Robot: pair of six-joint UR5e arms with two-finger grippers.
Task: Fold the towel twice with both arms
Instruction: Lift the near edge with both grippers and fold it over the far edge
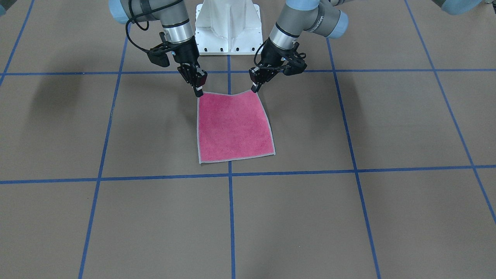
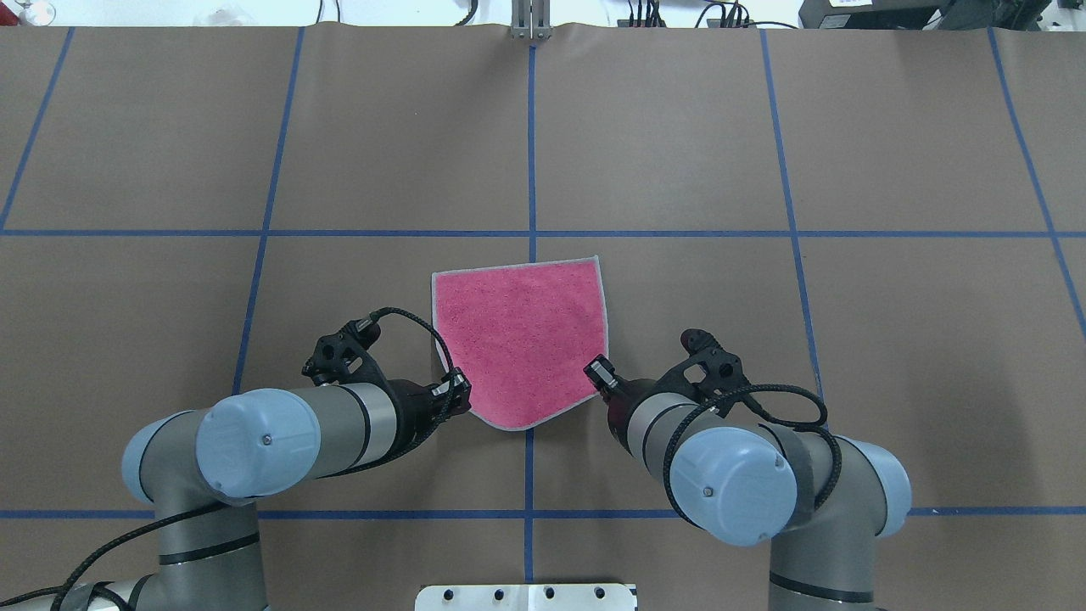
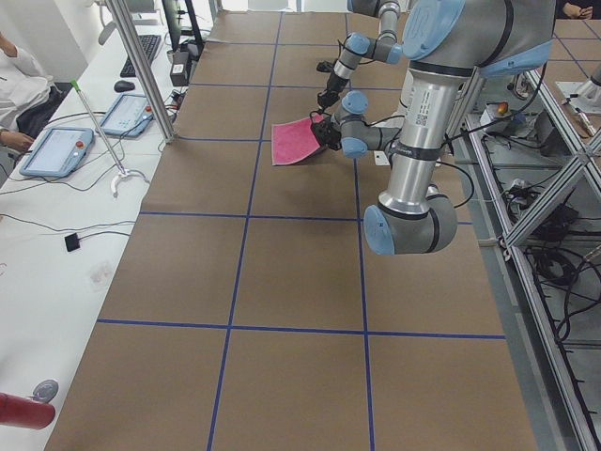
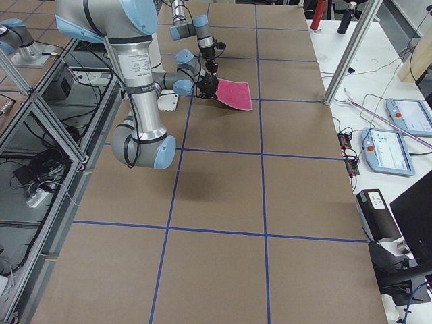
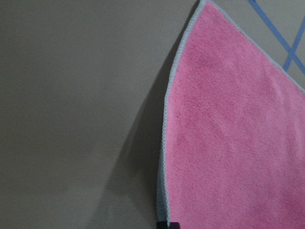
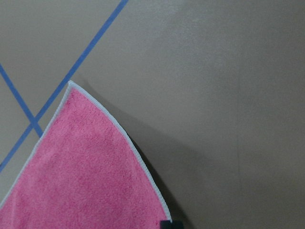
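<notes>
The towel (image 1: 234,126) is lying pink face up near the middle of the brown table (image 1: 387,217), straddling a blue tape line (image 1: 231,217). Its far edge is resting flat, while the two corners nearest the robot are being held up off the surface. The left gripper (image 1: 255,88) is pinching one of those corners with its fingers closed tight on the edging. The right gripper (image 1: 198,92) is doing the same at the other corner, and the edge between them is sagging slightly.

Nothing is standing between the arms and the cloth. The white base (image 1: 228,27) is sitting just behind the grippers, apart from the towel. On a side bench in the exterior left view, two tablets (image 3: 58,150) and a keyboard (image 3: 148,52) are lying well apart from the towel. A person (image 3: 19,89) is showing at that view's edge, mostly cut off.

Overhead, the left arm (image 2: 280,437) and right arm (image 2: 730,475) are covering much of their own grippers, making the finger contact hard to see there. Each wrist camera is showing only a dark sliver of fingertip at its bottom edge. The towel's underside is facing away from every camera.
</notes>
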